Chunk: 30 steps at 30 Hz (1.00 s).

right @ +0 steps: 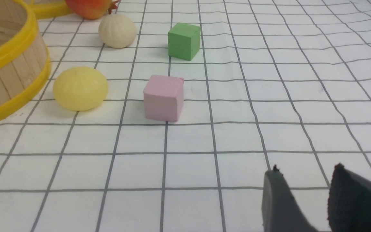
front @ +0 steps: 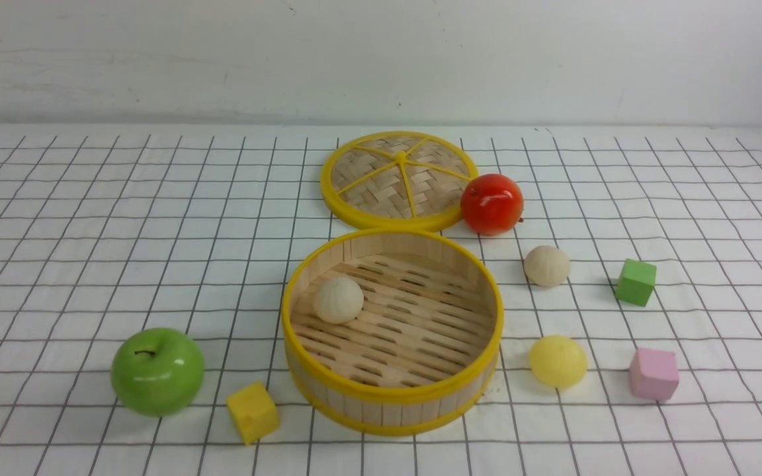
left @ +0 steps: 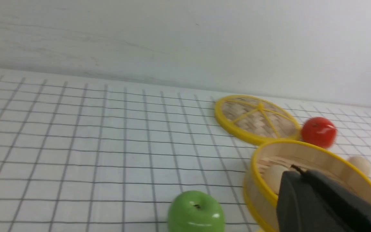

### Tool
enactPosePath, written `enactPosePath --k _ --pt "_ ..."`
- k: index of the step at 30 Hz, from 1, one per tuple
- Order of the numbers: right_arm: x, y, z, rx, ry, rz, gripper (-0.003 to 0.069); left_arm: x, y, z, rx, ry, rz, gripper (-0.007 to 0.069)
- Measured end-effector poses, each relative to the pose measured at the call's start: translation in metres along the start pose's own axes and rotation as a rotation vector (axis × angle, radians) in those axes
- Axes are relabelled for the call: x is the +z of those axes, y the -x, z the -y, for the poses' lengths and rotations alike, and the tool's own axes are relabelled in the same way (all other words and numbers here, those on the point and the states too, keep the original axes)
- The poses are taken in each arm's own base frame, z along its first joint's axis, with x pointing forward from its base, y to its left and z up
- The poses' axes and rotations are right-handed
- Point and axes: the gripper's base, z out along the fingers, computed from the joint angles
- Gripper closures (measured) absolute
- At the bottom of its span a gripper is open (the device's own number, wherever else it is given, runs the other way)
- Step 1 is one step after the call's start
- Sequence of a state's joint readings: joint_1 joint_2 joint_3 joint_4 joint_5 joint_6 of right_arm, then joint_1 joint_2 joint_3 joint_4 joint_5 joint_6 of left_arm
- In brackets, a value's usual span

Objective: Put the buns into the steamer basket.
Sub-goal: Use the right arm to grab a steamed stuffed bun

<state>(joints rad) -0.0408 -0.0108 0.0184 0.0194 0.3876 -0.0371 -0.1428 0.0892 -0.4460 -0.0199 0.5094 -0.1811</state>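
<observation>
One cream bun (front: 338, 299) lay in the steamer basket (front: 391, 400), the yellow bun (front: 557, 360) and other cream bun (front: 546, 266) beside it; your right gripper (right: 306, 174) gaped empty, left gripper (left: 296, 170) closed, and a glancing pinch risked rolling either away.

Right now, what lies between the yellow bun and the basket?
Nothing, only bare cloth; the yellow bun sits right of the basket. Front and right wrist views show it.
</observation>
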Motion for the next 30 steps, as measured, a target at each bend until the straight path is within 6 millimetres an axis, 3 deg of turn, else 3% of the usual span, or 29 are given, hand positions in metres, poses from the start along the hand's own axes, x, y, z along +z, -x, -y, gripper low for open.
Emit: enactPosePath --k 1,3,6,7,9,11,30 --pt "0.000 0.000 0.000 0.000 0.000 0.000 0.0418 0.000 -0.001 -0.001 -0.001 0.011 0.013 0.0638" --pt "0.000 0.000 0.000 0.000 0.000 0.000 0.0418 0.007 -0.024 -0.008 -0.005 0.070 0.015 0.0637" --pt "0.000 0.000 0.000 0.000 0.000 0.000 0.0418 0.019 -0.070 -0.021 -0.015 0.153 -0.028 0.0637" --pt "0.000 0.000 0.000 0.000 0.000 0.000 0.0418 0.020 -0.076 -0.022 -0.016 0.158 -0.043 0.0637" --pt "0.000 0.000 0.000 0.000 0.000 0.000 0.0418 0.028 -0.112 -0.031 -0.024 0.183 -0.148 0.0635" --pt "0.000 0.000 0.000 -0.001 0.000 0.000 0.0418 0.030 -0.129 -0.035 -0.024 0.197 -0.215 0.0634" --pt "0.000 0.000 0.000 -0.003 -0.001 0.000 0.0418 0.031 -0.132 -0.036 -0.012 0.200 -0.214 0.0620"
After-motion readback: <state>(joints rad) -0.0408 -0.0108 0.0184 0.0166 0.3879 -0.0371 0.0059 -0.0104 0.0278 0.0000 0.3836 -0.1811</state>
